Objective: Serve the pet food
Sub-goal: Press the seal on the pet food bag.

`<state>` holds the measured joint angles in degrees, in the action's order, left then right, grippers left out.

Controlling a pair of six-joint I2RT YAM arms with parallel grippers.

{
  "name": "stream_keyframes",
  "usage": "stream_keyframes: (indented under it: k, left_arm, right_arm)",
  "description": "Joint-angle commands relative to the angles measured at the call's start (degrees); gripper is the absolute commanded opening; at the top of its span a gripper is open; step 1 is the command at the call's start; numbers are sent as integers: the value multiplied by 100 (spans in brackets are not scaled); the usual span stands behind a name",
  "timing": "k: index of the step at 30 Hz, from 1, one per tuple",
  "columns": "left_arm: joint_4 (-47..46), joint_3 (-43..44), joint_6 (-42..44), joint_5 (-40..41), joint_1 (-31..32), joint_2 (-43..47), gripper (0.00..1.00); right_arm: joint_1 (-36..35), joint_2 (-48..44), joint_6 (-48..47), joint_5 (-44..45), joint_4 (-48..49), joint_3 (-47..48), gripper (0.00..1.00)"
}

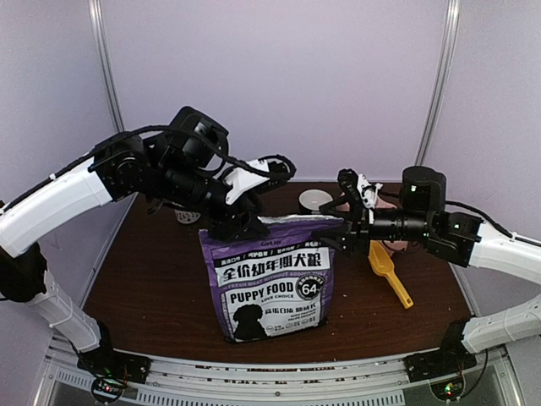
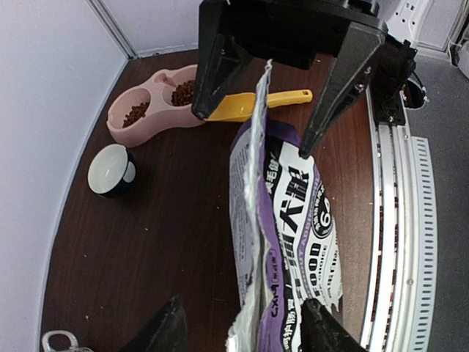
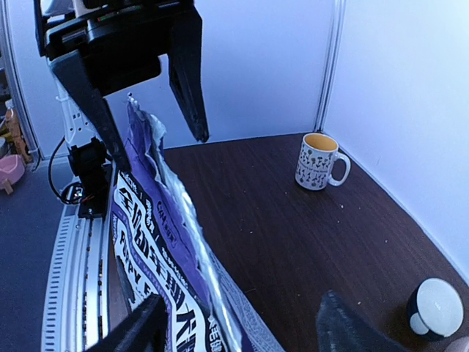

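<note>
On dark wooden surface (image 1: 144,279), upright purple foil bag (image 1: 269,279), torn top between left pincer (image 2: 251,132) and right pincer (image 3: 157,143), both wide, empty. Brown kibble pellets (image 2: 183,92) in pink double bowl (image 2: 121,128). Likely bag-gripping step; next, pinch bag's lips.

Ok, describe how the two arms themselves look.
The left arm and right arm have white link shells with bulky black joints and wrists. Black cables loop along them. The jaws are black, flat, tapering blades. A green light glows on a right-arm joint.
</note>
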<state>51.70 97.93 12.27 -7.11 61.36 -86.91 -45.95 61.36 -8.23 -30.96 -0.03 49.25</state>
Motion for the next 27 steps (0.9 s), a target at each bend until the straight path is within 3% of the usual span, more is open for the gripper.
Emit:
stream_keyframes:
  k: [1,5,11,15,19,22,27]
  left_arm:
    - [165,223,144,41,25,-60,40]
    - [165,194,153,-5,30,-62,18]
    - [165,141,147,-53,34,-74,0]
    - [165,147,163,-79,34,-73,0]
    - [164,150,178,-95,37,-92,0]
    - [160,124,164,-3,42,-127,18]
    - [161,82,198,138,36,-129,18]
  right_arm:
    - [25,266,-195,-506,208,354,58]
    - [25,513,-336,-866,-8,632,43]
    - [25,617,-488,-981,-205,740,21]
    - [24,625,-625,-936,-425,779,0]
    - [25,510,-645,-845,-347,662,0]
    - [25,474,-639,-833,-343,647,0]
    - [25,442,-636,-833,-340,664,0]
